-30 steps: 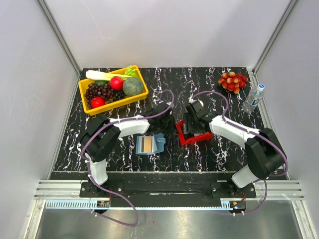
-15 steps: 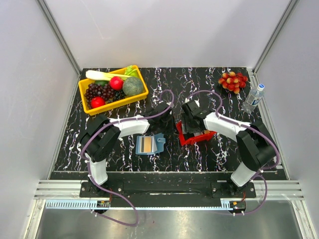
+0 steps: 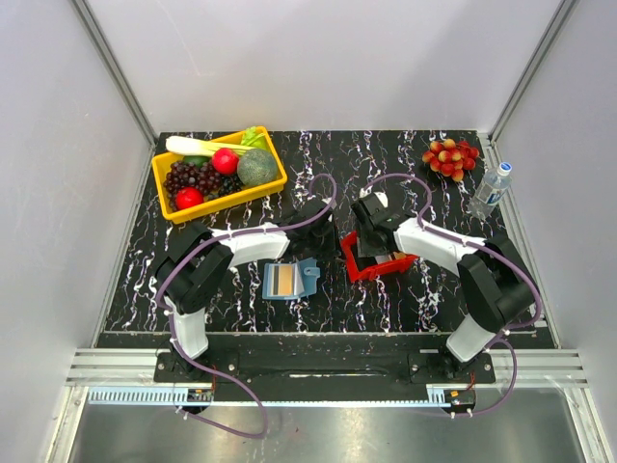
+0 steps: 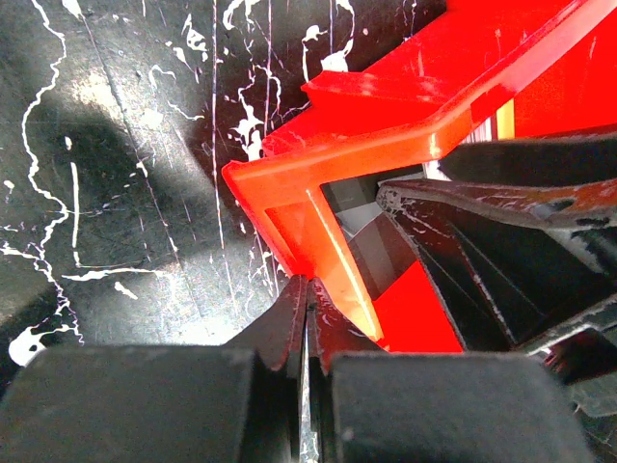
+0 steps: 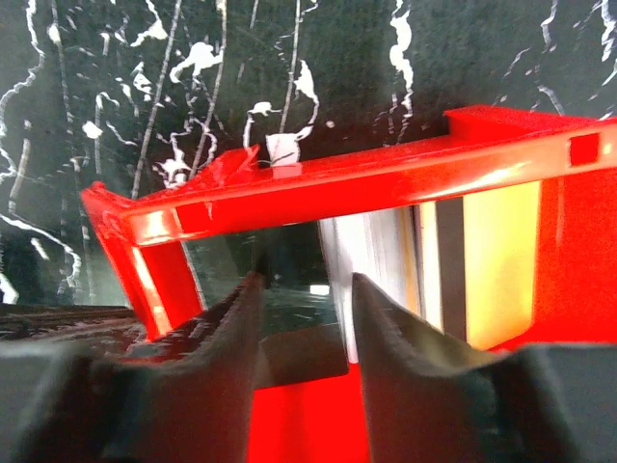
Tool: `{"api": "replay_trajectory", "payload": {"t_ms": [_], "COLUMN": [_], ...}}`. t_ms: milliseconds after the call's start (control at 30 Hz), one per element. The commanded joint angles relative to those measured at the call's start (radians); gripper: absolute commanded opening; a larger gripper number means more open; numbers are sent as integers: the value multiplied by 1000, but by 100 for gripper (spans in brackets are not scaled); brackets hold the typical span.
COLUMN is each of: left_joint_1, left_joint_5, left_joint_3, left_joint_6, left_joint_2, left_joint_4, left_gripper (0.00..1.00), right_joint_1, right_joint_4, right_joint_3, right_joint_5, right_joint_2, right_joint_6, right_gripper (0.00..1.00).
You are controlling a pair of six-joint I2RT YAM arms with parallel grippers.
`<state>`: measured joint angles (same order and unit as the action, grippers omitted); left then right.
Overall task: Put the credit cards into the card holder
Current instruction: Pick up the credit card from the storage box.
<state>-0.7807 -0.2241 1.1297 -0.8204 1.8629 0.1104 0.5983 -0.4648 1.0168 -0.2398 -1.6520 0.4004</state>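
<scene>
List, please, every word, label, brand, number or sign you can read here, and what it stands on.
No text is readable.
Label on the water bottle: too small to read.
Credit cards in the red tray: no legible print on their faces.
Tan card in the card holder: too small to read.

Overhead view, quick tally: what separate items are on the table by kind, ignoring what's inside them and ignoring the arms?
Yellow produce basket: 1
Red tray: 1
Blue card holder: 1
Water bottle: 1
Bunch of red fruit: 1
Total: 5
</scene>
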Motion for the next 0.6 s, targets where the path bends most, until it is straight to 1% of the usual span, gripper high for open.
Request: {"api": "replay_trajectory", "payload": {"t_ms": [0, 133, 233, 400, 500, 567], "left_joint_1": [-2, 0, 0, 0, 1, 3], "left_joint_5": [-12, -12, -11, -11, -12, -14], "left_joint_3": [-2, -4, -2, -5, -7, -10], "left_joint_6": [3, 0, -5, -10, -13, -14], "left_joint_2": [-36, -33, -34, -36, -37, -37], "left_joint_4": [-28, -35, -40, -44, -51, -54], "left_gripper": [0, 0, 0, 0, 0, 0], "right_joint_1": [-12, -11, -11, 5, 12, 21], "right_joint_4": [-23, 18, 26, 54, 51, 37], "right_joint_3": [-17, -18, -11, -20, -24, -23], "right_joint_5": [20, 102, 138, 157, 128, 79], "right_joint_2": [30, 81, 55, 0, -43, -74], "right_joint_6": [-21, -40, -47, -35, -26, -18], "right_gripper": [58, 71, 77, 80, 82, 83]}}
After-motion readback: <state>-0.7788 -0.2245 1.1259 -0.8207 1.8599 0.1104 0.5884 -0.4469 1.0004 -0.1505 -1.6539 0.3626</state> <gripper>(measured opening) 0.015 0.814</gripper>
